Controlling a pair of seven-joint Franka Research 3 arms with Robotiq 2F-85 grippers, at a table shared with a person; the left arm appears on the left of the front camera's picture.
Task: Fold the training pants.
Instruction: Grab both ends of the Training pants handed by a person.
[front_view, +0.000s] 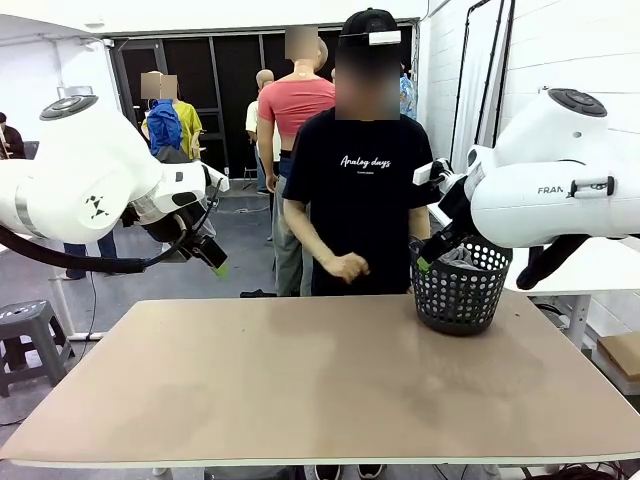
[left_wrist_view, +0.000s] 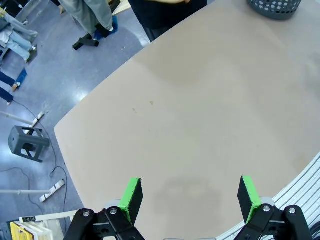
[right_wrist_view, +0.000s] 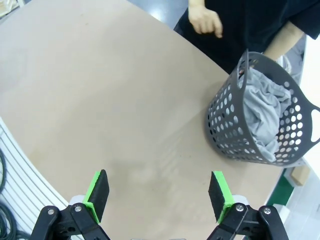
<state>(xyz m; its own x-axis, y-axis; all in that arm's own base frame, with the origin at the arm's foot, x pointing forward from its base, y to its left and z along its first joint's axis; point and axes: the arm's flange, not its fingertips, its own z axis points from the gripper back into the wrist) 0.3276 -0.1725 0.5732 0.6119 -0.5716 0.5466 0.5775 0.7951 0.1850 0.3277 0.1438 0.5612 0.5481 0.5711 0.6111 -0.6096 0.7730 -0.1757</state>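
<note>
Right wrist view: spotting training pants (right_wrist_view: 265, 115) bunched inside basket (right_wrist_view: 225, 125), looks pre-fold. Left hand (left_wrist_view: 190, 187), right hand (right_wrist_view: 159, 182) wide open, empty. Next: probably getting them onto surface (right_wrist_view: 100, 90) beside basket.

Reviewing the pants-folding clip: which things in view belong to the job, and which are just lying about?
Belongs to the job:
- training pants, bunched up inside the basket
- table, the surface to fold on
- left pincer and right pincer, both open above the table

Just lying about:
- stool on the floor off the table's left end
</note>
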